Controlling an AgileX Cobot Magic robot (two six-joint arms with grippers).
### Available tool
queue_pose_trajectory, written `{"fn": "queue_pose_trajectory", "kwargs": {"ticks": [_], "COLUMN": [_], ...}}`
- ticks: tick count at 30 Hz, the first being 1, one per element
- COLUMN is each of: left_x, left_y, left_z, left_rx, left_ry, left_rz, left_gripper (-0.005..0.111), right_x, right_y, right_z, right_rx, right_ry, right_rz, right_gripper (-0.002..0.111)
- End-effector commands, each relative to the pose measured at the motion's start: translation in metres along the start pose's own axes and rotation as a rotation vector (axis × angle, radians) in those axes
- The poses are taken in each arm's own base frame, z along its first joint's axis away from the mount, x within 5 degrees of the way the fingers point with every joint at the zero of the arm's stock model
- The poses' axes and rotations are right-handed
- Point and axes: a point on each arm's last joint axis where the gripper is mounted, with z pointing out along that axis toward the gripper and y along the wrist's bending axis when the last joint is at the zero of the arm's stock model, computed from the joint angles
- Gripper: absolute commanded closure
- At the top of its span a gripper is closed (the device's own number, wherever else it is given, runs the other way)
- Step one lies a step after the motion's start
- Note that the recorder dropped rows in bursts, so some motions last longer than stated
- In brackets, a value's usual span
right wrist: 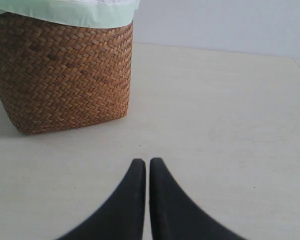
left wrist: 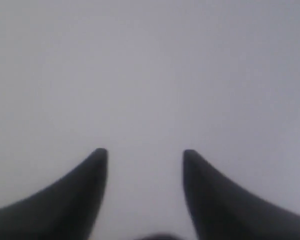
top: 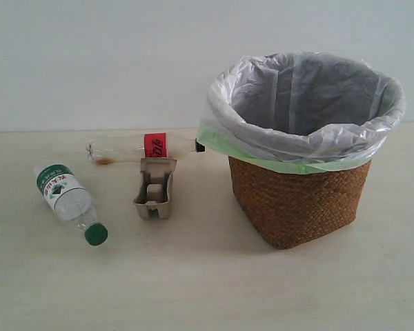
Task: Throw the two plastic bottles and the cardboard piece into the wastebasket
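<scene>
Three items on counter (top: 193, 283): stubby bottle (top: 67, 198), slim bottle (top: 143, 147), cardboard piece (top: 154, 187); left end effector (left wrist: 145, 156) wide, right end effector (right wrist: 147, 166) closed, empty.

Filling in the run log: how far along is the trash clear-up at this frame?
Done: nothing yet. The green-cap bottle, the red-label bottle and the cardboard piece all lie on the table, outside the wastebasket. In hand: nothing. The left gripper is open and empty, and the right gripper is shut on nothing, near the basket. Left: all three pickups and drops.
</scene>
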Motion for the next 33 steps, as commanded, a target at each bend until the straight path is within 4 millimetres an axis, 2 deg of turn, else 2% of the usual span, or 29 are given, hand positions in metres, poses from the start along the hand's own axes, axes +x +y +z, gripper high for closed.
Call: {"fn": "queue_pose_trajectory", "kwargs": {"ticks": [1, 2, 3, 4, 7, 10, 13, 14, 16, 19, 22, 25, 28, 33], "left_x": [0.009, 0.016, 0.022, 0.039, 0.065, 0.109, 0.145, 0.164, 0.185, 0.203, 0.226, 0.250, 0.263, 0.278], "left_y": [0.005, 0.008, 0.012, 0.021, 0.034, 0.059, 0.079, 0.088, 0.099, 0.109, 0.109, 0.097, 0.094, 0.100], "left_z": [0.042, 0.054, 0.062, 0.080, 0.099, 0.120, 0.131, 0.135, 0.140, 0.145, 0.153, 0.157, 0.163, 0.170], "left_rx": [-0.104, -0.141, -0.166, -0.219, -0.273, -0.346, -0.405, -0.429, -0.451, -0.457, -0.417, -0.378, -0.372, -0.408], "left_ry": [0.202, 0.275, 0.323, 0.423, 0.538, 0.700, 0.817, 0.866, 0.892, 0.894, 0.863, 0.873, 0.887, 0.920], "left_rz": [0.023, 0.023, 0.023, 0.023, 0.042, 0.066, 0.066, 0.059, 0.047, 0.048, 0.036, 0.004, -0.012, -0.040], "left_gripper": [0.024, 0.014, 0.009, 0.001, 0.000, 0.000, 0.000, 0.000, 0.000, 0.000, 0.000, 0.000, 0.000, 0.000], "right_x": [-0.001, -0.001, -0.001, -0.001, -0.001, -0.001, -0.001, -0.001, -0.001, -0.001, -0.001, -0.001, -0.001, -0.001], "right_y": [0.000, 0.000, 0.000, 0.000, 0.000, 0.000, 0.000, 0.000, 0.000, 0.000, 0.000, 0.000, 0.000, 0.000], "right_z": [0.000, 0.000, 0.000, 0.000, 0.000, 0.000, 0.000, 0.000, 0.000, 0.000, 0.000, 0.000, 0.000, 0.000], "right_rx": [0.006, 0.005, 0.005, 0.005, 0.005, 0.005, 0.005, 0.005, 0.005, 0.005, 0.005, 0.005, 0.005, 0.005], "right_ry": [-0.010, -0.010, -0.010, -0.010, -0.010, -0.010, -0.010, -0.010, -0.010, -0.010, -0.010, -0.010, -0.010, -0.010], "right_rz": [0.001, 0.003, 0.003, 0.003, 0.003, 0.003, 0.003, 0.003, 0.003, 0.003, 0.003, 0.003, 0.003, 0.003], "right_gripper": [0.108, 0.108, 0.108, 0.108, 0.108, 0.108, 0.108, 0.108, 0.108, 0.108, 0.108, 0.108, 0.108, 0.108]}}
